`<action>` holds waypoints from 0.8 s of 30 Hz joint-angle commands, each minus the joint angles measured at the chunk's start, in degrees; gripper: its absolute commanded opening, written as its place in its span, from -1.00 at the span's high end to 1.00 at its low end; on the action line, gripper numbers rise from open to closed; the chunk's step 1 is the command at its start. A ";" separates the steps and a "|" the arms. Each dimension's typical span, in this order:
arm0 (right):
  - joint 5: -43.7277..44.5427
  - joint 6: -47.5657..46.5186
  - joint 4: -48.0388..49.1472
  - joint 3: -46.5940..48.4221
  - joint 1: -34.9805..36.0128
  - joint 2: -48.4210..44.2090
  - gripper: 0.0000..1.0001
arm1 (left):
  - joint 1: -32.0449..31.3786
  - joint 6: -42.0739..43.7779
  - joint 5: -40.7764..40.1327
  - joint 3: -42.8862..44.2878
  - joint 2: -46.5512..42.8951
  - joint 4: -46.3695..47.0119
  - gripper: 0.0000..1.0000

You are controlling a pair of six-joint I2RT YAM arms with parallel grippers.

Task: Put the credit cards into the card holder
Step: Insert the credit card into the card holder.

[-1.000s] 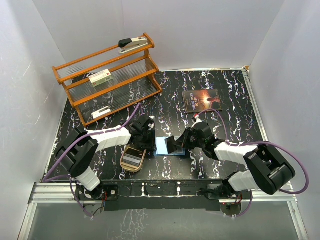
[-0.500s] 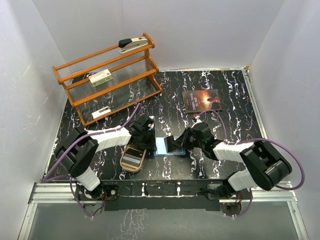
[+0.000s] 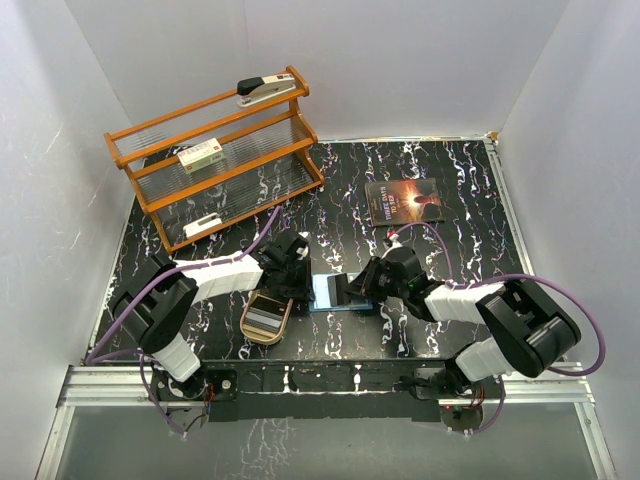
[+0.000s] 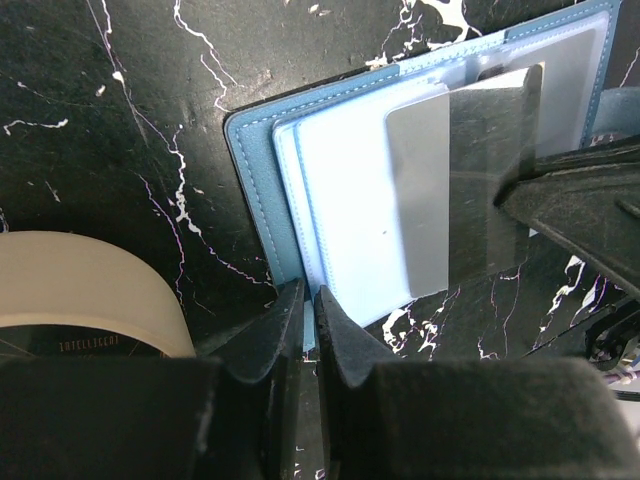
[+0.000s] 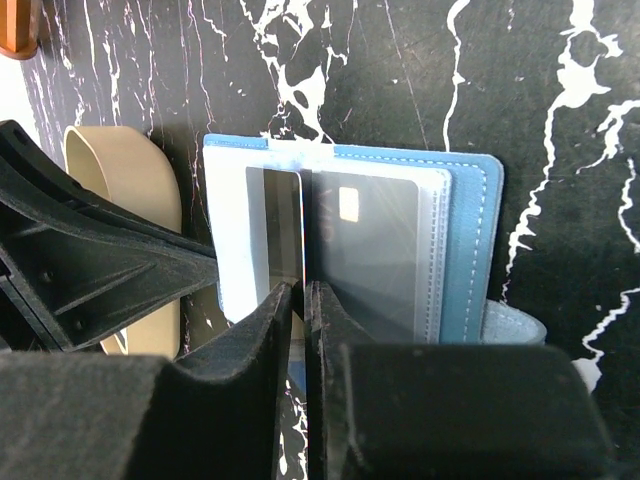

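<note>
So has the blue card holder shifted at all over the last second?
No. The card holder lies just right of the wooden tray, the same as in both earlier top views.

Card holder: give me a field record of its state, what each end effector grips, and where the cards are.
card holder: lying open, clear sleeves showing
left end effector: shut on the holder's edge
right end effector: shut on a grey card, held over the sleeves
card inserted: cannot tell
other card: lying in the tan tray, left of the holder
</note>
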 commanded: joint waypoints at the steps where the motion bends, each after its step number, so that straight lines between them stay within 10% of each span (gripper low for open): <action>1: 0.48 0.41 1.32 -0.34 1.30 0.89 0.79 | -0.25 -0.13 -0.16 -1.01 1.01 -0.23 0.83; 24: 6.56 -3.51 -8.75 5.74 3.70 -1.25 0.26 | -0.33 -0.08 -0.05 -1.02 1.08 -0.01 0.83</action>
